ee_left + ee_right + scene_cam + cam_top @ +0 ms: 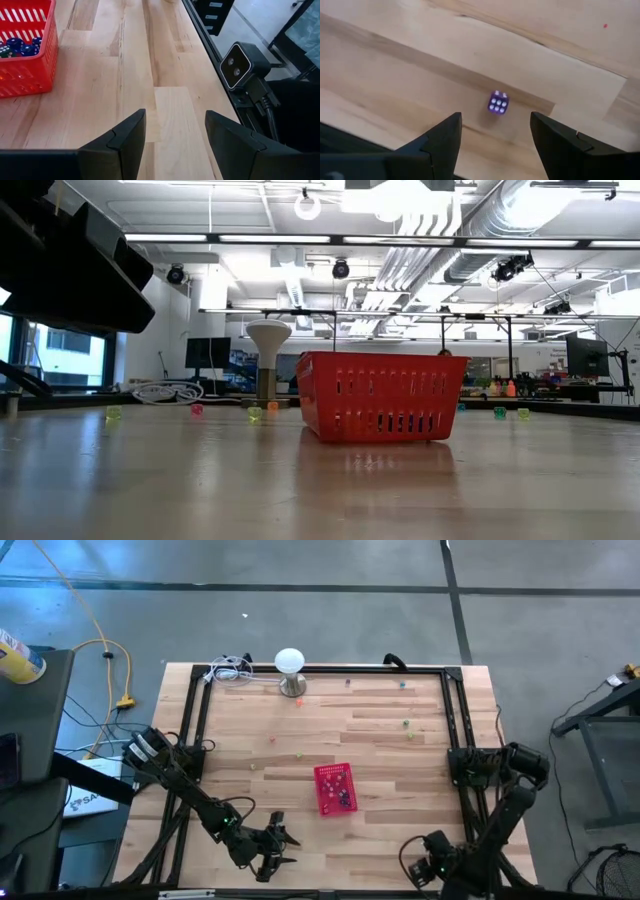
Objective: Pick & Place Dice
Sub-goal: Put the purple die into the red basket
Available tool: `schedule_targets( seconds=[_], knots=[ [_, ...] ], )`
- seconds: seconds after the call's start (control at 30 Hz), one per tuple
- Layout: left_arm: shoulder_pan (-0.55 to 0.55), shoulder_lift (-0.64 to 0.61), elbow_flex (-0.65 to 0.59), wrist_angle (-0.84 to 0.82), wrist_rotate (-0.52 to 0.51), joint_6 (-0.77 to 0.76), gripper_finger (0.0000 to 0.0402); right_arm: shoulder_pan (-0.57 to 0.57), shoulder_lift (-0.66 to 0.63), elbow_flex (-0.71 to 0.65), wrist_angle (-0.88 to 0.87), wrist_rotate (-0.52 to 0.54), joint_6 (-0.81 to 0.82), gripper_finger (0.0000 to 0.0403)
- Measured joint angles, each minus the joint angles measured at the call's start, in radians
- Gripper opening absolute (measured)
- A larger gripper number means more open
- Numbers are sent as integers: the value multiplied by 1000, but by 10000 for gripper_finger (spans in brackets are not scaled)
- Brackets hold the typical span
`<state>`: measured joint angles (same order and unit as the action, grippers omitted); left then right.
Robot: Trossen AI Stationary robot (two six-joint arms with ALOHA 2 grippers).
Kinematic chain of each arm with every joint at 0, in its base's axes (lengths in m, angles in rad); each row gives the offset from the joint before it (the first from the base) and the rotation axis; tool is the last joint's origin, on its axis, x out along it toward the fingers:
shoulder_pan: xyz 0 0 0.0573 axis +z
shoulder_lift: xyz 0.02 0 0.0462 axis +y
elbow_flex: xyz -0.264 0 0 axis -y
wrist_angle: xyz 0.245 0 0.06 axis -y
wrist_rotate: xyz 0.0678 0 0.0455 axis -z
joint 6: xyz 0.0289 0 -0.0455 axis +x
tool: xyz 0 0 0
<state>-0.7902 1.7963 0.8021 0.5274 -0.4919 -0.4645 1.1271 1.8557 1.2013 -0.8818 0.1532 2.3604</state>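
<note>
A red basket (333,788) stands mid-table on its base and shows in the low view (380,395). Several dark blue dice (20,46) lie inside it. Small loose dice lie on the far half of the table, among them a green one (407,723) and a pink one (197,409). A purple die (497,103) rests on the wood, six up. My right gripper (495,120) hangs open above it near the table's front right (428,865), pointing down, one finger to either side. My left gripper (175,130) is open over bare wood at the front left (275,845).
A white dome-topped lamp (290,665) stands at the far edge beside a coiled white cable (232,670). A black frame rail (325,670) runs around the table. A small black camera (240,62) sits at the near edge. Bare wood lies between basket and grippers.
</note>
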Motion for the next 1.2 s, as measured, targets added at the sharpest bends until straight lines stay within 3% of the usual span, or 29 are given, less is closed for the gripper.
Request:
schedule_targets(
  seconds=[0.3,0.87,1.2],
  knots=[
    [0,0,0,0,1,0,196,-19,0,-16,8,-40,0,222],
    [0,0,0,-1,3,0,196,-37,0,-17,7,-56,-1,144],
    [0,0,0,-1,3,0,196,-37,1,-17,15,-49,-1,141]
  ],
)
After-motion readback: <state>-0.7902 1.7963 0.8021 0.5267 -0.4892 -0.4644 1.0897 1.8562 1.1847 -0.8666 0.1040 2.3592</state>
